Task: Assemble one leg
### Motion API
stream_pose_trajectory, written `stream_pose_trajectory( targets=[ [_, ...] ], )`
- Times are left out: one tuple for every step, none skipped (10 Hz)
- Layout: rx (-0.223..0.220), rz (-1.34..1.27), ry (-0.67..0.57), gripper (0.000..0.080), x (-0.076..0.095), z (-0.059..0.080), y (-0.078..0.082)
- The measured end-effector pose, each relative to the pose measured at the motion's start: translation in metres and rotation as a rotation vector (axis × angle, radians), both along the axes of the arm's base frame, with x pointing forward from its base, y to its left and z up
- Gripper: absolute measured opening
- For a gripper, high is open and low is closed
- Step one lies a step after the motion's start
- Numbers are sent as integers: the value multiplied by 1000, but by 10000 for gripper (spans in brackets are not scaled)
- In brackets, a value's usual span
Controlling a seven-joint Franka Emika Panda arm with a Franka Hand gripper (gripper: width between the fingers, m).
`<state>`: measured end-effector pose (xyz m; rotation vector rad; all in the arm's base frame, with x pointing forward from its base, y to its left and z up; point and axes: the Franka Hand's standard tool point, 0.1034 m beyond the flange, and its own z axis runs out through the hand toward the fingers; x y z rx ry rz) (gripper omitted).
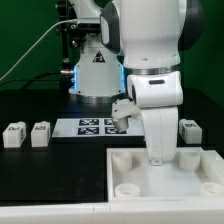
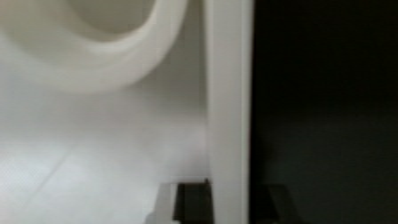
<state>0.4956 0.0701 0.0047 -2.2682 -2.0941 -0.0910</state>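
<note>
The large flat white tray-like part [image 1: 135, 185] lies at the front right of the exterior view. My arm reaches down onto its far rim, and the wrist hides my gripper [image 1: 160, 157] there. In the wrist view my gripper [image 2: 230, 203] straddles the part's raised white rim [image 2: 230, 90], with one dark finger [image 2: 192, 203] on each side, close against it. A raised round ring [image 2: 89, 40] shows on the part's face. No leg shows plainly in either view.
Two small white tagged cubes [image 1: 12, 134] [image 1: 39, 133] stand at the exterior view's left, and a third [image 1: 188, 128] at its right. The marker board [image 1: 92, 126] lies behind the tray-like part. A small white tagged piece [image 1: 122, 111] shows beside the arm. The robot's base [image 1: 95, 75] stands at the back.
</note>
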Motion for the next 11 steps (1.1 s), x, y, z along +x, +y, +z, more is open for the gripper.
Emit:
stream_pose_trajectory(
  targets=[
    [0, -5, -1, 57, 0, 0, 0],
    [0, -5, -1, 57, 0, 0, 0],
    [0, -5, 0, 121, 0, 0, 0],
    [0, -6, 0, 121, 0, 0, -1],
    [0, -7, 0, 327, 0, 0, -1],
    [0, -7, 0, 327, 0, 0, -1],
    [0, -7, 0, 504, 0, 0, -1],
    [0, -8, 0, 504, 0, 0, -2],
    [0, -8, 0, 623, 0, 0, -2],
    [0, -9, 0, 641, 0, 0, -2],
    [0, -9, 0, 648, 0, 0, -2]
  ],
)
